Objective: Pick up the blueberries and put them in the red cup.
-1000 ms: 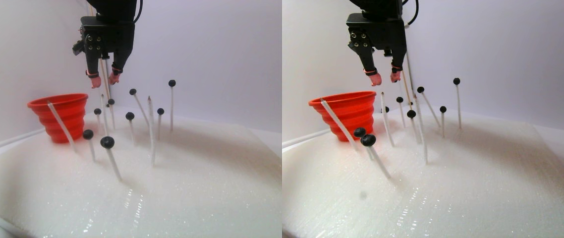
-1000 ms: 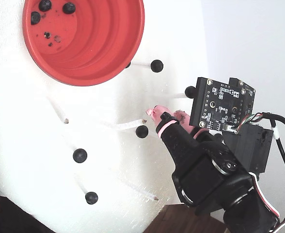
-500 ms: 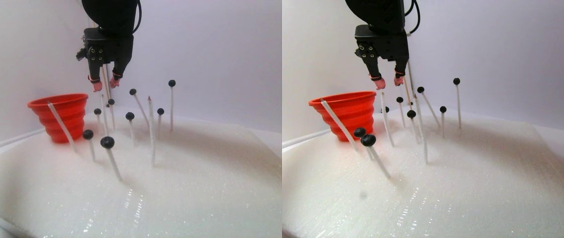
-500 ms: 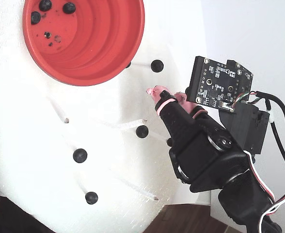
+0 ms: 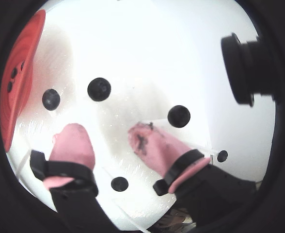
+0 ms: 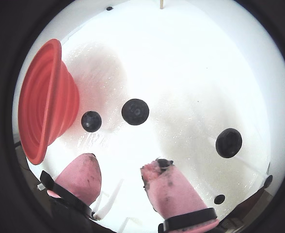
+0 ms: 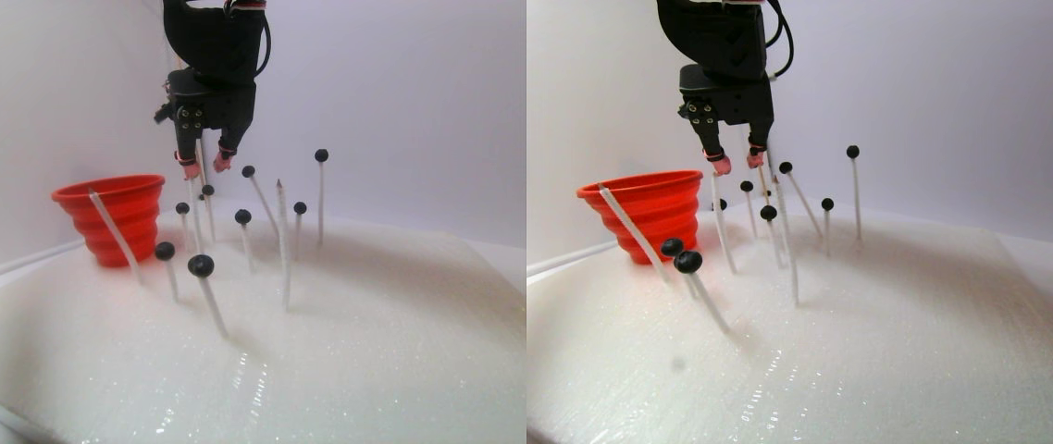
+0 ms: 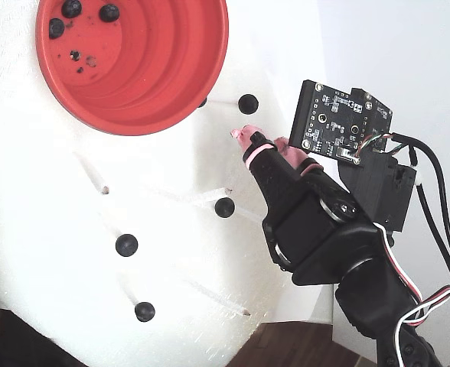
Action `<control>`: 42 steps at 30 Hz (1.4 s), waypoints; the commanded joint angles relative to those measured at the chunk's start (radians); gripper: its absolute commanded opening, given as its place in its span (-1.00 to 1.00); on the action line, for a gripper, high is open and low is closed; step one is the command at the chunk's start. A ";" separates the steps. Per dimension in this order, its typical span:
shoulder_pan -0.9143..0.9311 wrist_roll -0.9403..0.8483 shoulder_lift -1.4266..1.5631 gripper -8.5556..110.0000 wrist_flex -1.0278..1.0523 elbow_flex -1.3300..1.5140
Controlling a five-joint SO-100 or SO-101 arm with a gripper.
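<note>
Compared with the frames a second earlier, the arm has drawn back and away from the stereo camera, so the claw [image 7: 205, 167] looks smaller and now hangs above the rear berries, right of the red cup [image 7: 115, 215].

Wrist views: the claw [image 5: 108, 138] is released, its pink fingertips [image 6: 87, 175] apart with nothing between them. Two blueberries [image 6: 135, 111] lie ahead of the tips, beside the cup's wall [image 6: 45, 104]; others sit to the right and below. The judgement is that a new berry is being lined up.

Stereo pair: berries stand on thin white sticks [image 7: 212, 301] planted in a white foam sheet [image 7: 351, 351]. Several sticks carry no berry.

Fixed view: three berries [image 8: 71, 8] already rest in the cup [image 8: 187, 76], whose top edge is cut off. A circuit board [image 8: 340, 126] and the arm hide the berries beneath them, so the remaining count is uncertain.
</note>
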 commanded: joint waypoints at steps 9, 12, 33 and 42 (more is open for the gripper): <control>-0.002 -0.008 -0.048 -0.54 -0.058 -0.130; -0.003 -0.002 -0.071 -0.53 -0.071 -0.146; -0.023 0.028 -0.198 -0.52 -0.120 -0.256; -0.028 0.040 -0.239 -0.52 -0.135 -0.290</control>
